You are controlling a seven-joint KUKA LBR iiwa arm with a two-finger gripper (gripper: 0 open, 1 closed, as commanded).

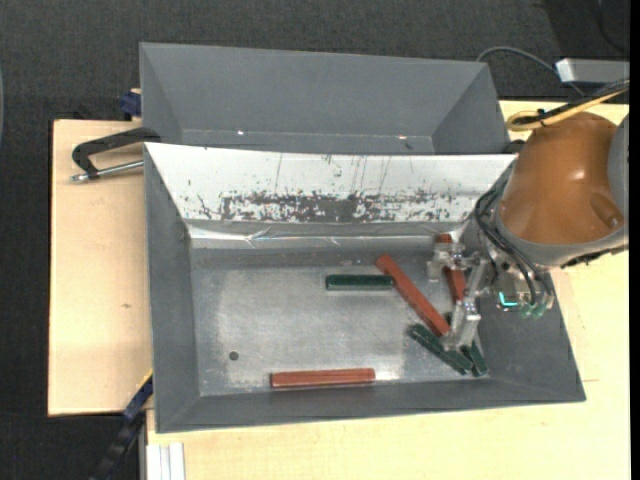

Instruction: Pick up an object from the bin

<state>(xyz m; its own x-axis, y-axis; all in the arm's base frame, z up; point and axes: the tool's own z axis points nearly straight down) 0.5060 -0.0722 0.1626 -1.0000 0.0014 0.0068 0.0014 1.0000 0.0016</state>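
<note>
The gripper (466, 320) is down low at the right end of the bin (280, 318), and from where I stand I can't tell if it is open or closed. Just in front of it lies a dark green stick (438, 346), angled into the front right corner. The lower end of a slanted red stick (410, 290) lies just beside it. The green stick looks flat, narrow and rigid, probably light. I'd pinch it across its narrow width near the middle, though the wall close by leaves little room. Farther left lie a second green stick (360, 281) and, by the front wall, a long red stick (322, 377).
</note>
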